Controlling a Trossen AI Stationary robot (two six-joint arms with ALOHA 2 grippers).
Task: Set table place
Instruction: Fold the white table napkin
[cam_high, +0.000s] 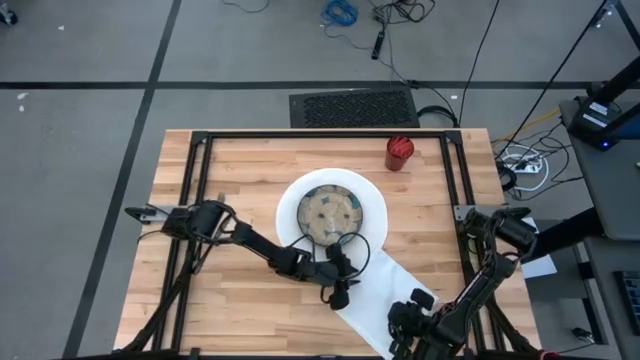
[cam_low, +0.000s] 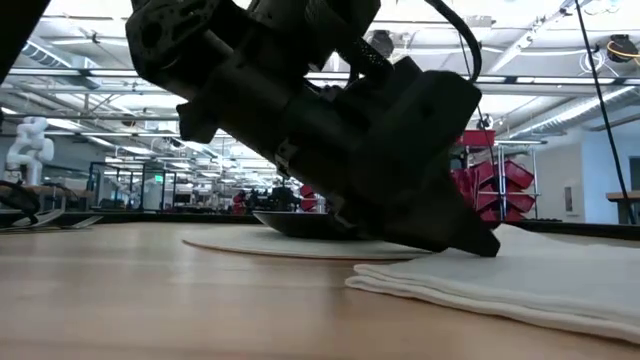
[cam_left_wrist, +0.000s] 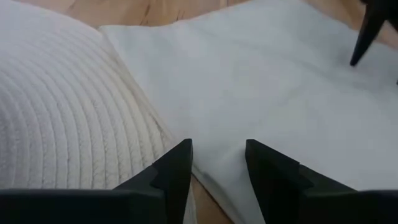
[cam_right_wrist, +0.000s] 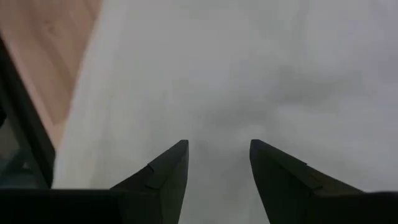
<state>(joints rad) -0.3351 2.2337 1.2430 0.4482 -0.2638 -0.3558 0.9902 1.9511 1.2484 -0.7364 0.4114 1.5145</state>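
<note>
On the table (cam_high: 250, 170) lies a round white woven placemat (cam_high: 376, 200) with a patterned plate (cam_high: 330, 212) on it. A white napkin (cam_high: 385, 285) lies flat, running from the placemat's near right toward the table's near edge. My left gripper (cam_left_wrist: 217, 163) is open and slants down over the napkin's edge (cam_left_wrist: 186, 124) beside the placemat (cam_left_wrist: 56, 112). My right gripper (cam_right_wrist: 217, 163) is open and points down over the napkin's (cam_right_wrist: 249, 74) near end, close to its edge by the bare wood. My left gripper comes slanting down from the table's left. In the low view its fingertips (cam_low: 485, 247) reach down to the napkin's top surface (cam_low: 520, 275) near the edge by the placemat. Whether they touch the cloth I cannot tell; nothing is between the fingers.
A red cup (cam_high: 399, 152) stands at the far right of the table, behind the placemat. The black tube frame (cam_high: 455, 180) runs along the table's sides. Bare wood shows at the near left (cam_high: 230, 310).
</note>
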